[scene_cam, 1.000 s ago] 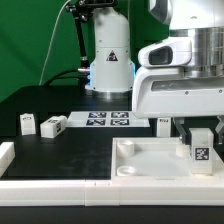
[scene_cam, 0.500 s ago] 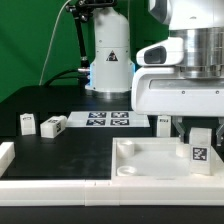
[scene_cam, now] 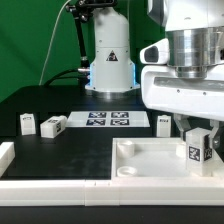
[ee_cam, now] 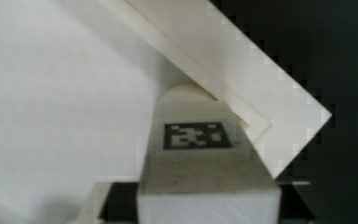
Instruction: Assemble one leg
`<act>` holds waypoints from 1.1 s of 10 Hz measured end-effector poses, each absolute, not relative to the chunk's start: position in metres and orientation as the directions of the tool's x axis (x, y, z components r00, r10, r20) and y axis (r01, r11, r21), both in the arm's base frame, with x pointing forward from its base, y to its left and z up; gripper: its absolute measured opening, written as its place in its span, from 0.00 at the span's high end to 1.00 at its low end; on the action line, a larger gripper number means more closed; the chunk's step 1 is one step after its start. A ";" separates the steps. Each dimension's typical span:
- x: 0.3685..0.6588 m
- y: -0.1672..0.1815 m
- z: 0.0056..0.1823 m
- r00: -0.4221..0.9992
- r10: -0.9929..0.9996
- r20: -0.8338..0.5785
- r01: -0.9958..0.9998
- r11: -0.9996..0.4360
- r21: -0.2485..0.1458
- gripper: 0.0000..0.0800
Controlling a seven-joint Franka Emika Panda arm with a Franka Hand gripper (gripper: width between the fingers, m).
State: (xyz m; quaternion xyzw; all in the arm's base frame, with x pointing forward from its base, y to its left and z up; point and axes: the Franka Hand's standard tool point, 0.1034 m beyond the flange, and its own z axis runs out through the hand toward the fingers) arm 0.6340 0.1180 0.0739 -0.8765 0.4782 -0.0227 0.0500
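**Leg being turned in plate's corner**

Exterior view: your gripper (scene_cam: 197, 128) clamps the leg (scene_cam: 197, 146) in the plate (scene_cam: 140, 160) near the counter's front corner on this view's right. A tilted leg could jam or slip.

Wrist view: the leg (ee_cam: 199, 140) hides the socket; fingers are barely visible.

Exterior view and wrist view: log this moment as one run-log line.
gripper: shut on leg | leg: upright, in plate corner | three legs: on table | marker board: untouched
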 end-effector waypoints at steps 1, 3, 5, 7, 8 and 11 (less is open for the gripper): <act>0.634 0.118 0.074 0.473 -0.881 -0.017 -0.877 -0.469 -0.108 0.64; 0.633 0.120 0.074 0.304 -0.952 -0.042 -0.949 -0.299 -0.104 0.64; 0.634 0.120 0.074 0.136 -0.988 -0.068 -0.987 -0.129 -0.097 0.64; 0.634 0.120 0.074 0.036 -0.996 -0.087 -0.996 -0.028 -0.090 0.64; 0.633 0.120 0.073 0.109 -0.991 -0.079 -0.990 -0.102 -0.096 0.64; 0.633 0.117 0.072 0.323 -0.945 -0.056 -0.942 -0.316 -0.109 0.26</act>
